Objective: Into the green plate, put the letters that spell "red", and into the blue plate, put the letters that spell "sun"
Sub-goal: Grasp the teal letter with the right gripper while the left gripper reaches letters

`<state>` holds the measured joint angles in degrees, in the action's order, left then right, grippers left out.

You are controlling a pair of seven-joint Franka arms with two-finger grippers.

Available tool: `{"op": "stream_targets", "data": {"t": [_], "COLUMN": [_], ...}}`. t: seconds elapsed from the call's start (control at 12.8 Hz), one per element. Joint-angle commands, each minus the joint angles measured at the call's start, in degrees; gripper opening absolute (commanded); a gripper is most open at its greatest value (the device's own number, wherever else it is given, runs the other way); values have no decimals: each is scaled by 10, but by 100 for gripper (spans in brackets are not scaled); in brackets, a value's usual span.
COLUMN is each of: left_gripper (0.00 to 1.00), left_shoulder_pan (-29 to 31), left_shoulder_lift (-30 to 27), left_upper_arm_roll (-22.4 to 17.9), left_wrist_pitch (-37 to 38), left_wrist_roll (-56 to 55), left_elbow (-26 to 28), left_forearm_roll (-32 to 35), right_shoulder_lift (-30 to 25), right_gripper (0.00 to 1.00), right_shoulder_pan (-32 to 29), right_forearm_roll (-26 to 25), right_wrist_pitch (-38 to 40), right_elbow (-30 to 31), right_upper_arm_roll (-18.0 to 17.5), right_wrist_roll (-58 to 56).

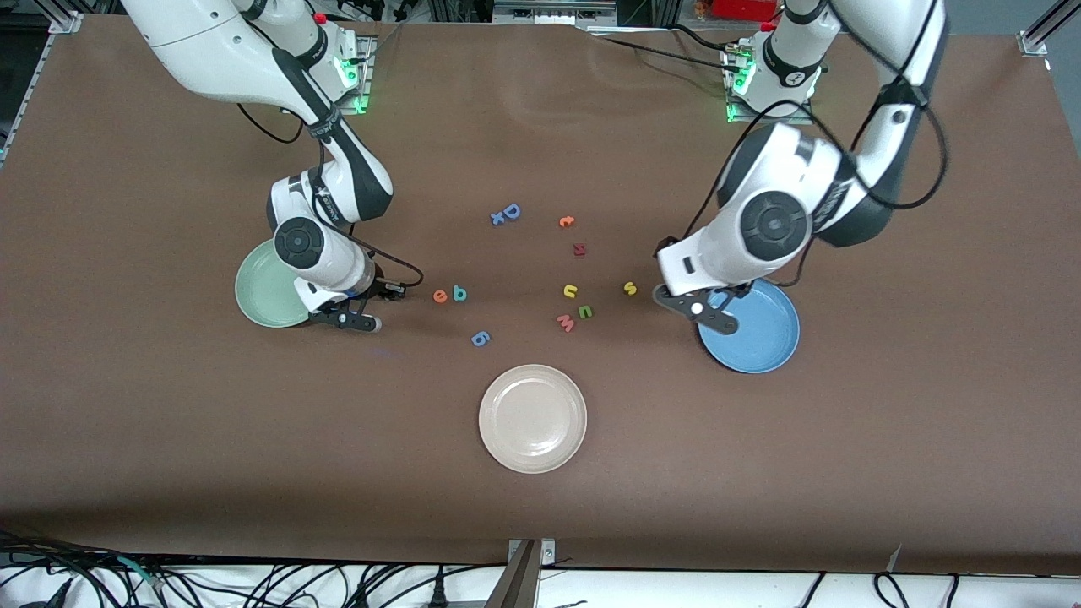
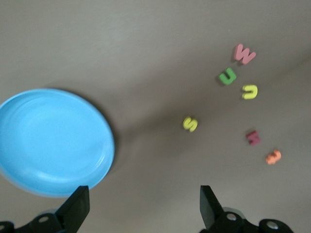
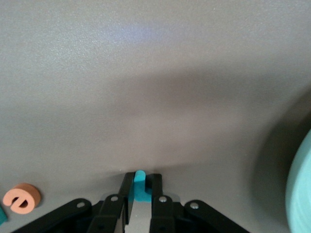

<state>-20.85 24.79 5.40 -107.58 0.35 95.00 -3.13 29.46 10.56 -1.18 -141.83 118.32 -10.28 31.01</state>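
My right gripper (image 3: 141, 179) is shut on the thin teal "r" (image 3: 140, 187), low over the table beside the green plate (image 1: 262, 295), whose rim (image 3: 301, 189) shows in the right wrist view. The orange "e" (image 1: 440, 295) and teal "b" (image 1: 459, 293) lie together toward the table's middle. My left gripper (image 1: 714, 317) hangs open and empty at the edge of the blue plate (image 1: 760, 338). Yellow "s" (image 1: 630, 288), yellow "u" (image 1: 571, 291) and green "n" (image 1: 584, 312) lie on the table between the plates. All three plates are empty.
A beige-white plate (image 1: 532, 418) sits nearer the front camera. A pink "w" (image 1: 565, 323), blue "6" (image 1: 480, 339), blue "D" (image 1: 511, 211), a dark red piece (image 1: 579, 249) and a small orange piece (image 1: 567, 221) are scattered around mid-table.
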Motion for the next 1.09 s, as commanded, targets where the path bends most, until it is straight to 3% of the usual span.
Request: {"op": "stream_targets", "data": {"t": [0.0, 0.16, 0.39, 0.62, 0.86, 1.01], "left_gripper": [100, 100, 100, 100, 100, 99], "left_shoulder_pan": [-37, -50, -63, -76, -81, -89], "left_shoulder_lift": [25, 35, 33, 33, 48, 65], "left_upper_arm_roll": [-7, -7, -7, -7, -7, -7], "left_wrist_pitch": [-31, -55, -155, -271, -290, -310], "left_wrist_roll": [-52, -72, -74, -96, -97, -97], "left_elbow": [-6, 6, 80, 151, 166, 167], "left_forearm_roll": [-10, -9, -9, -9, -9, -8], "right_shoulder_lift": [16, 16, 4, -52, -100, -118], "right_gripper": [5, 0, 0, 0, 0, 0], "right_shoulder_pan": [5, 5, 4, 3, 2, 2], "right_forearm_roll": [0, 0, 0, 0, -1, -1], "right_wrist_pitch": [-25, -24, -16, 61, 134, 182], "right_elbow": [3, 3, 2, -8, -11, -11], "right_upper_arm_roll": [-3, -3, -3, 6, 49, 97], "right_wrist_roll": [5, 5, 2, -1, -41, -122]}}
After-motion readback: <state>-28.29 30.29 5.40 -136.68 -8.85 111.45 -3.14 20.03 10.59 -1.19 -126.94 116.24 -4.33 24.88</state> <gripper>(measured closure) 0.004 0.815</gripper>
